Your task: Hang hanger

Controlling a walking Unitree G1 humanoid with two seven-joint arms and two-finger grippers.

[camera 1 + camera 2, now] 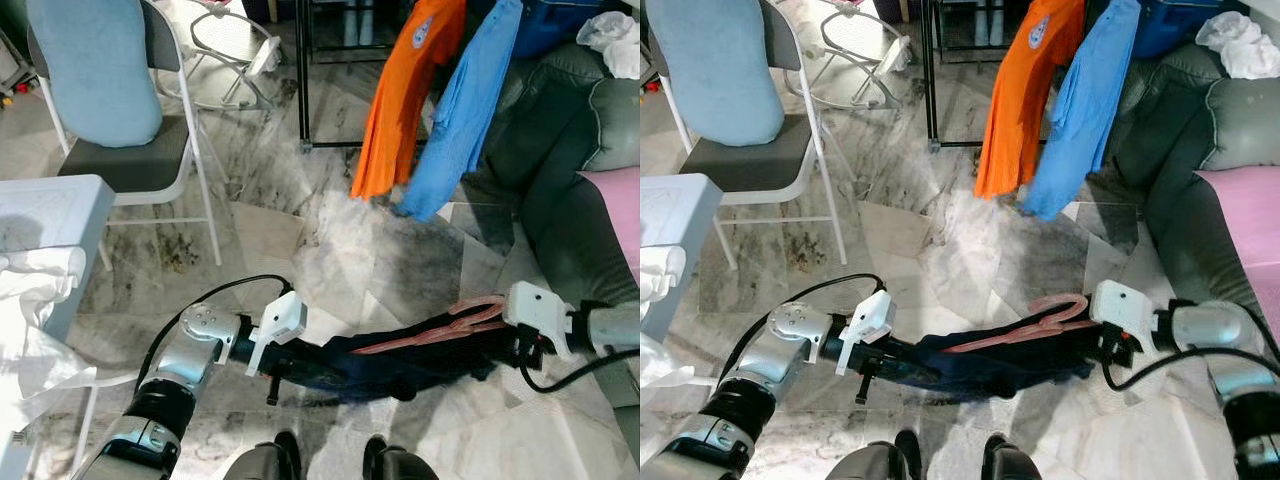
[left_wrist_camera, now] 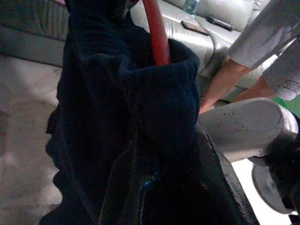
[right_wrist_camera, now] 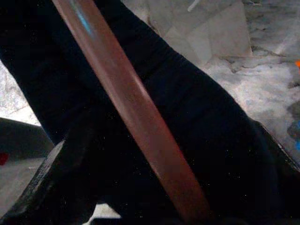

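We are holding a dark navy knitted garment (image 1: 400, 362) stretched low over the grey marble floor (image 1: 330, 250) between our two arms, with a pinkish-red plastic hanger (image 1: 440, 325) lying along its top and reaching toward our right side. Our left gripper (image 1: 300, 360) is buried in the garment's left end, its jaws wrapped in the fabric so that we cannot tell whether they are closed. Our right gripper (image 1: 1080, 350) is at the hanger's right end, and in the right wrist view the red bar is crossing between its black fingers (image 3: 51, 187), though we cannot tell how the jaws stand. Ahead of us an orange shirt (image 1: 405, 90) and a blue shirt (image 1: 465, 110) are hanging from a black metal rack (image 1: 303, 80). A grey folding chair with a pale blue cushion (image 1: 100, 70) is standing to our left, and a grey sofa (image 1: 570, 170) to our right.
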